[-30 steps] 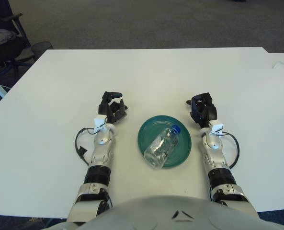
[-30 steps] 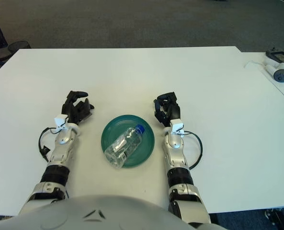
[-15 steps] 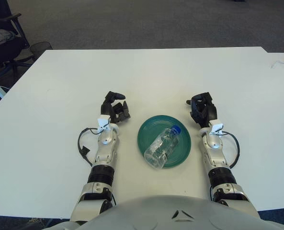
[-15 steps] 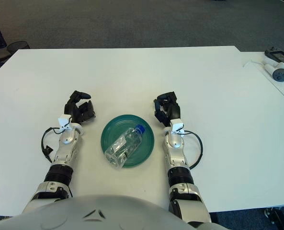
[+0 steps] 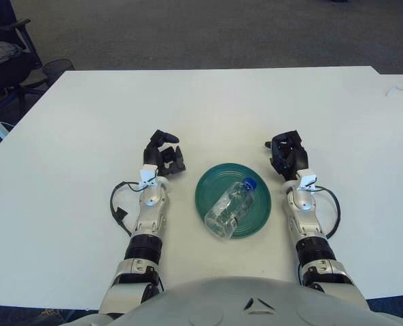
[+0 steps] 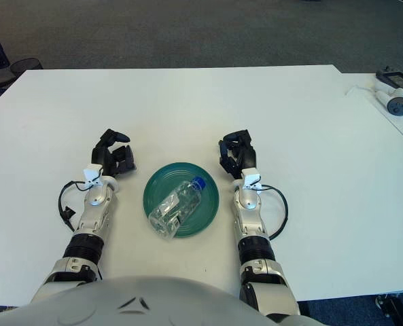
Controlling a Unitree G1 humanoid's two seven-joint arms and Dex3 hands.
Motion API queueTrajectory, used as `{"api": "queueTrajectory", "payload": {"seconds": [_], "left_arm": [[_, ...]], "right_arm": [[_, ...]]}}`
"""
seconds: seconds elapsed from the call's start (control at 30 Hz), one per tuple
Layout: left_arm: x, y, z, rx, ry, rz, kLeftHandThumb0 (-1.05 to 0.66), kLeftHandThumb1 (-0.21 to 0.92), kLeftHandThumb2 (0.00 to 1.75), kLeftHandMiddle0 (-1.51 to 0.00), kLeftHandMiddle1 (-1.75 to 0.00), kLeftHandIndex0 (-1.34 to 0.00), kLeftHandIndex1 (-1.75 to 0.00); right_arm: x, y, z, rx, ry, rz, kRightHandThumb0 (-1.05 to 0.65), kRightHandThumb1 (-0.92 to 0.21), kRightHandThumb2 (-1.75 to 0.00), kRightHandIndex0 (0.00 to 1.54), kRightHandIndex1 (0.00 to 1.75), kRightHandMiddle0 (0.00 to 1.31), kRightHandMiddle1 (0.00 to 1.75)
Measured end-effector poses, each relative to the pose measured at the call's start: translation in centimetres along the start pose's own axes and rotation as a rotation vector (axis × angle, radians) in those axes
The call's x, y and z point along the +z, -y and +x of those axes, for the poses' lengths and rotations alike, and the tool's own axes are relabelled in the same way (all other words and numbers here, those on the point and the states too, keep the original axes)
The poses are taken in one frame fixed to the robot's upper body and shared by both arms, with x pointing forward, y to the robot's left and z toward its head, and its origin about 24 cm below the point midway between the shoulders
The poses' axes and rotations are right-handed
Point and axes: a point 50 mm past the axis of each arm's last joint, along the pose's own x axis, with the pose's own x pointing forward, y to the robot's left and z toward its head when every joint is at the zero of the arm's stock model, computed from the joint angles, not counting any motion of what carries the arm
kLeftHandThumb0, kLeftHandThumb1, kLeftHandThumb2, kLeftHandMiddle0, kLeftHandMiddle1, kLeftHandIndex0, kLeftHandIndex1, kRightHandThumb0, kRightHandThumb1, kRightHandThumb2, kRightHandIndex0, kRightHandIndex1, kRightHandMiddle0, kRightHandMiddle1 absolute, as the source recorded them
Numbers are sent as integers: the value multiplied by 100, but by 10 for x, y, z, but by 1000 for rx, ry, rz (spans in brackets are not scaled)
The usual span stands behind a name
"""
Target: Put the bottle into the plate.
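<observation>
A clear plastic bottle [image 5: 232, 208] with a blue cap lies on its side in the green plate [image 5: 213, 183], its base overhanging the plate's near rim. My left hand [image 5: 164, 153] shows to the left of the plate, fingers curled and holding nothing. My right hand [image 5: 287, 154] shows to the right of the plate, fingers curled too and empty. Neither hand touches the bottle or the plate.
The white table [image 5: 208, 109] spreads wide around the plate. A dark office chair [image 5: 4, 58] stands off the table's far left corner. Small devices [image 6: 395, 92] lie on a second table at the far right.
My left hand has drawn slightly right toward the plate and its fingers have curled in more. The right hand, bottle and plate have not moved.
</observation>
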Motion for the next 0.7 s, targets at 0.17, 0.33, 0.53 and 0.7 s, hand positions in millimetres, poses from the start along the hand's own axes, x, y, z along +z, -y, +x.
{"api": "queueTrajectory", "payload": {"seconds": [0.17, 0.33, 0.53, 0.7], "left_arm": [[0, 0, -1, -29, 31, -2, -56, 10, 158, -126, -175, -79, -175], [-3, -2, -3, -44, 37, 3, -57, 9, 160, -126, -175, -80, -175], [-3, -4, -1, -52, 43, 0, -57, 8, 160, -126, -175, -81, -175], [-2, -5, 1, -40, 46, -4, -58, 7, 161, -124, -175, -81, -175]], "right_arm": [[0, 0, 0, 0, 0, -2, -35, -91, -50, 34, 108, 23, 171], [0, 0, 0, 0, 0, -2, -35, -91, -50, 35, 108, 23, 172], [0, 0, 0, -2, 0, -2, -35, -91, -50, 35, 108, 23, 172], [1, 1, -1, -10, -8, -2, -35, -92, -49, 36, 109, 22, 172]]}}
